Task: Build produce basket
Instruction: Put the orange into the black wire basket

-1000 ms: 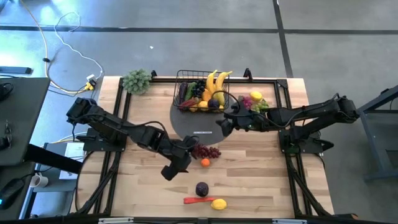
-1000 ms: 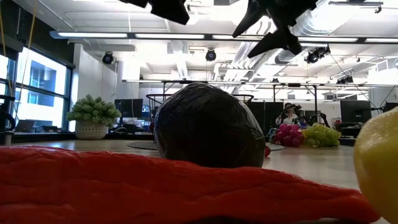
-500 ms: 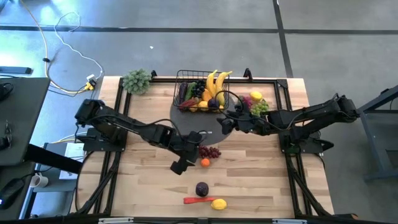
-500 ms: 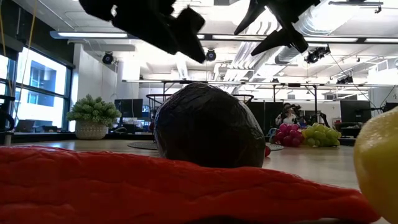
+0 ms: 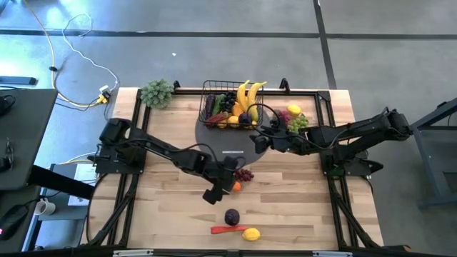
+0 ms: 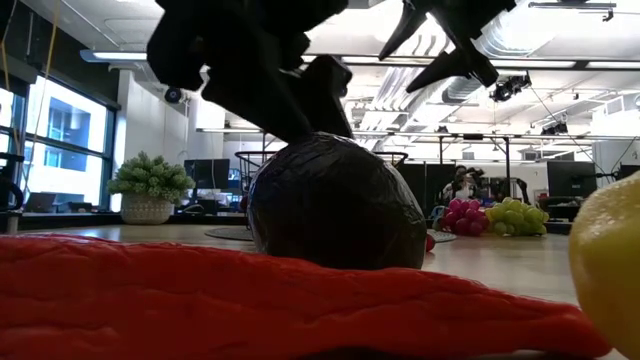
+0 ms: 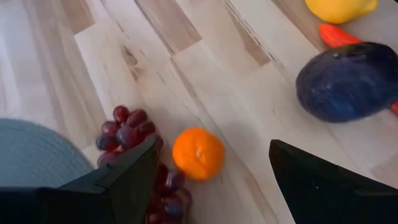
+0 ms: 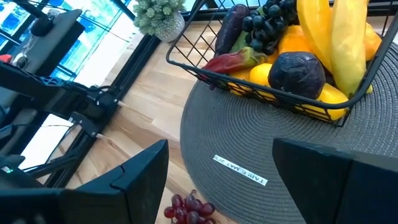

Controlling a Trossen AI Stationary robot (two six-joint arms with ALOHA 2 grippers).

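The black wire basket [image 5: 230,107] stands on a grey round mat [image 5: 214,143] at the far middle, holding bananas, dark grapes, a plum and other produce [image 8: 292,43]. On the bare wood lie red grapes [image 7: 134,127], an orange [image 7: 198,153], a dark plum [image 5: 232,216], a red chilli [image 5: 225,230] and a lemon [image 5: 250,233]. My left gripper [image 7: 211,158] hangs open just over the orange, one finger on each side and above it. My right gripper [image 8: 219,149] is open above the mat's near part.
A lemon [image 5: 293,111] and pink and green grapes [image 5: 298,123] lie right of the basket. A pale-green leafy bunch [image 5: 157,93] stands at the far left corner. Black frame rails run along both table sides. Bare wood lies at the near left.
My left gripper has come down and gone toward the table's right edge, ending over the orange and red grapes, and it has stayed open. My right gripper has rolled a little in place. No produce has moved.
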